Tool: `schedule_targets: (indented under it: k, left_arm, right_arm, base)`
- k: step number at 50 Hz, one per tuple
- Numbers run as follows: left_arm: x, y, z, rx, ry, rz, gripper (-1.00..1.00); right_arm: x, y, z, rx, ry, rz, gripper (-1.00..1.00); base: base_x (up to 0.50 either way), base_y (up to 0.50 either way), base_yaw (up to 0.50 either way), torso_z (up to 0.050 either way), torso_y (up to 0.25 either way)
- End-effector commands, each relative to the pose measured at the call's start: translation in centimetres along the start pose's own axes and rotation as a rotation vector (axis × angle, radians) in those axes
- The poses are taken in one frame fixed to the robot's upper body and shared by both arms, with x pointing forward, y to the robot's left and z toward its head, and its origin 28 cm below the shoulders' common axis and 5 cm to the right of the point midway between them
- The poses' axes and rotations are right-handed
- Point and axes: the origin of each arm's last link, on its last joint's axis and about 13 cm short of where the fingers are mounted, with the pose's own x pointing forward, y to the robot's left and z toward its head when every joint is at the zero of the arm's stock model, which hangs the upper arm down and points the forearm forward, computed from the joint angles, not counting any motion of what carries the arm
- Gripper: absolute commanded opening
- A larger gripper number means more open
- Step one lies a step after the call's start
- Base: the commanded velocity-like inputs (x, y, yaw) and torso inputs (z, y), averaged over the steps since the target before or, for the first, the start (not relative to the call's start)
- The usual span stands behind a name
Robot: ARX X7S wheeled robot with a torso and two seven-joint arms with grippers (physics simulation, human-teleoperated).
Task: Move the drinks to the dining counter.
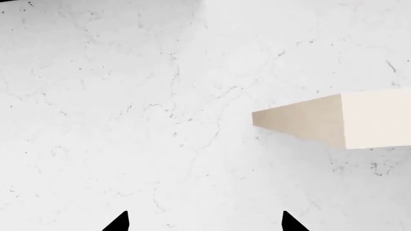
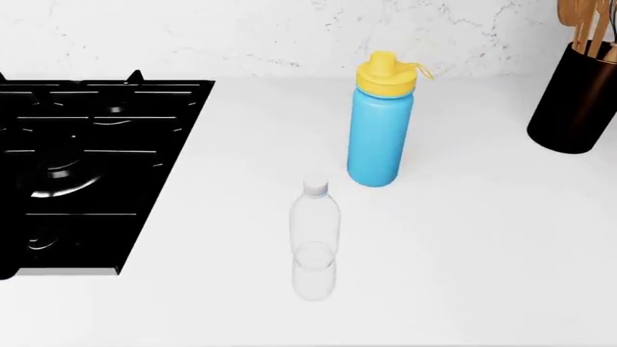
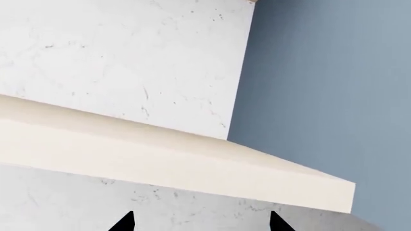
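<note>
In the head view a sky-blue flask (image 2: 379, 137) with a yellow screw lid stands upright on the white worktop (image 2: 482, 238). A slimmer clear plastic bottle (image 2: 314, 235) with a small cap stands upright in front of it, slightly to its left. Neither arm shows in the head view. My left gripper (image 1: 204, 222) is open, its black fingertips wide apart against a marbled white wall. My right gripper (image 3: 200, 222) is open too, facing marbled wall below a cream shelf. Nothing is between either pair of fingers. The dining counter is out of view.
A black hob (image 2: 82, 170) fills the worktop's left side. A black utensil holder (image 2: 576, 97) with wooden handles stands at the back right. A cream shelf (image 1: 347, 120) juts from the wall in the left wrist view; another shelf (image 3: 160, 163) and a grey-blue wall (image 3: 327, 82) face the right wrist.
</note>
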Motion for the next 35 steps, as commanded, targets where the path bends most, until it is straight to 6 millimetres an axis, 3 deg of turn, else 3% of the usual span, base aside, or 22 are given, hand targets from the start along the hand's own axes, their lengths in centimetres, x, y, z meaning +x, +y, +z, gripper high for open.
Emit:
schedule_targets:
  k: [1,9,17,22,25,35]
  left_arm:
    - [0.0,0.2,-0.3,0.003,0.006,0.006,1.00]
    - [-0.2,0.4,-0.4,0.005,0.007,0.008,1.00]
    - [-0.6,0.8,-1.0,0.018,0.047,-0.094,1.00]
    - [-2.9,-0.2,-2.9,0.125,0.128,-0.470,1.00]
    - [-3.7,-0.2,-3.7,0.152,0.165,-0.596,1.00]
    - [-5.6,0.6,-5.3,0.143,0.222,-0.773,1.00]
  right_arm:
    - [0.1,0.1,-0.3,-0.009,0.026,0.008,1.00]
    - [0.1,0.2,-0.3,-0.006,0.018,0.019,1.00]
    - [0.4,0.9,-1.8,-0.015,0.164,0.073,1.00]
    - [0.6,1.2,-3.0,-0.003,0.251,0.130,1.00]
    - [0.6,1.2,-3.1,-0.012,0.262,0.131,1.00]
    - [0.4,1.0,-3.5,0.057,0.265,0.139,1.00]
  base:
    - [0.00,0.00,0.00,0.000,0.000]
    - [0.08,0.00,0.00,0.000,0.000]
    - [0.00,0.00,0.00,0.000,0.000]
    - [0.00,0.00,0.00,0.000,0.000]
    - [0.00,0.00,0.00,0.000,0.000]
    - [0.00,0.00,0.00,0.000,0.000]
